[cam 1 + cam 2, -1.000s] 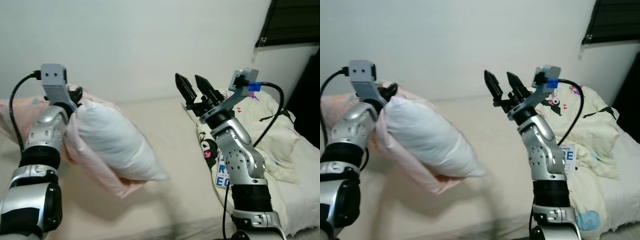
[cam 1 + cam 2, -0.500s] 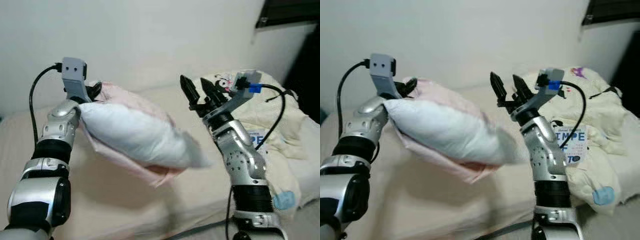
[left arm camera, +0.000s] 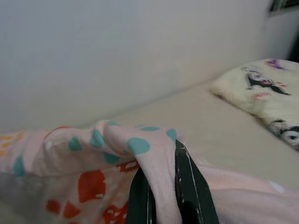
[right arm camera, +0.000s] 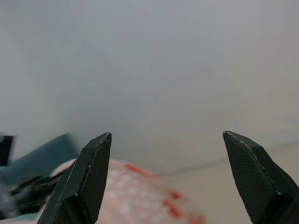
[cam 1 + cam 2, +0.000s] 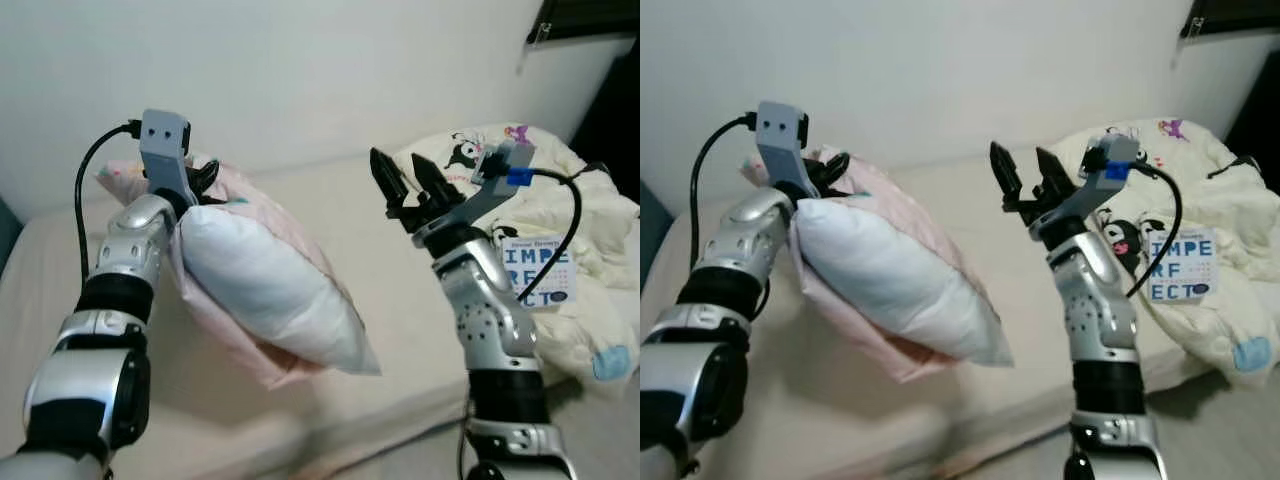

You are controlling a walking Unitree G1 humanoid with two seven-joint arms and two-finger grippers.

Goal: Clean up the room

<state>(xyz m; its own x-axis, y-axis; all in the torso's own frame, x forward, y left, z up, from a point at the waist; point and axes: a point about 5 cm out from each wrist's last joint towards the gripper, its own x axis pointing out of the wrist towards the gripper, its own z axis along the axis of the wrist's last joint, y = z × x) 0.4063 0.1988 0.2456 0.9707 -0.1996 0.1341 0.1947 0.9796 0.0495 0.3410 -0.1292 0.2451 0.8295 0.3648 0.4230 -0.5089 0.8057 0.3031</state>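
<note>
Left wrist view: left gripper (image 3: 161,196) pinches pillow (image 5: 265,290) corner.
Pillow: looks soft, light, sagging.
Right gripper (image 5: 1025,180): spread, empty.

Background, non-task items: bed, wall, window area.

Bed (image 5: 400,270) with a bare beige mattress surface runs along a plain white wall (image 5: 300,70). A dark window frame (image 5: 585,18) sits at the upper right corner of the head views. A dark teal edge (image 5: 5,235) shows at the far left, beside the bed; what it belongs to cannot be told.
</note>
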